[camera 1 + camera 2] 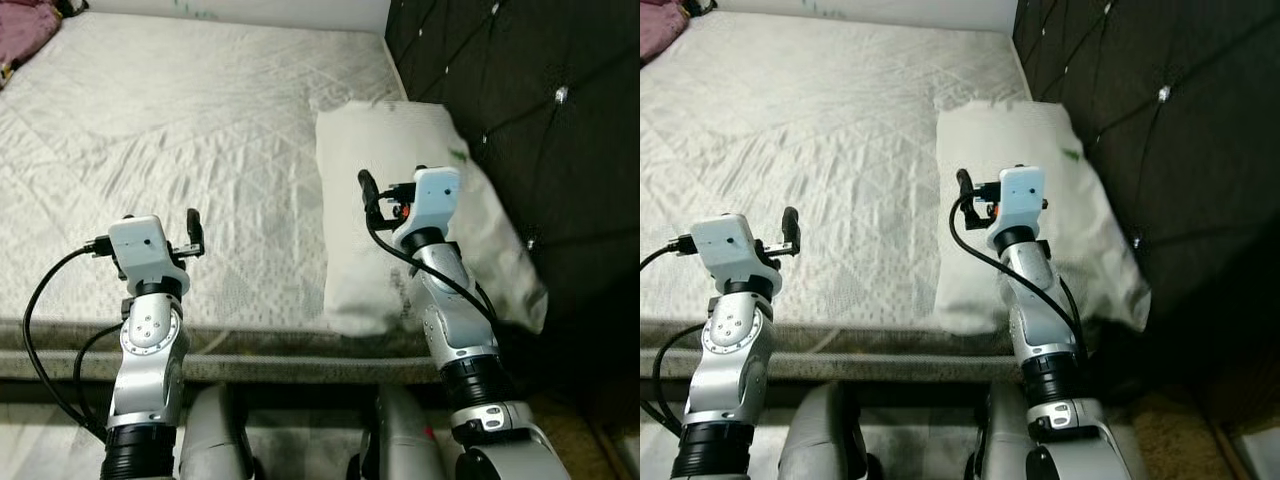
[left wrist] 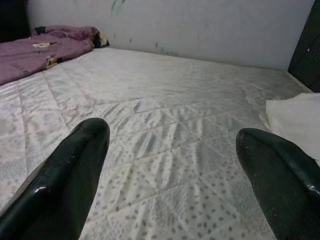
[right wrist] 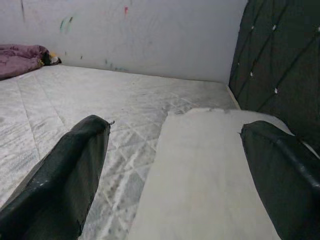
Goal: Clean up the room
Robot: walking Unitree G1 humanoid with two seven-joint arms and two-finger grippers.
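Silver arms, two, raised side by side over the near edge of the bed: head views. Left pincer [image 1: 192,232] hangs above the white quilted mattress [image 1: 200,130], nothing held; right pincer [image 1: 368,188] hangs over the inner edge of the white rectangular pillow [image 1: 420,210], nothing held. Pillow lies at the mattress's right side against the black tufted headboard [image 1: 520,110], one near corner overhanging the bed edge; judged the item most likely to want straightening, hence the right arm's station above it. Crumpled purple cloth [image 1: 25,30] sits at the far left corner, well apart from both arms. Left wrist view: black fingers [image 2: 65,175] spread wide over bare mattress, purple cloth [image 2: 45,47] far off by the wall, pillow at the edge. Right wrist view: fingers [image 3: 65,170] spread wide, held level well above the pillow [image 3: 215,170], pointing at the far wall.
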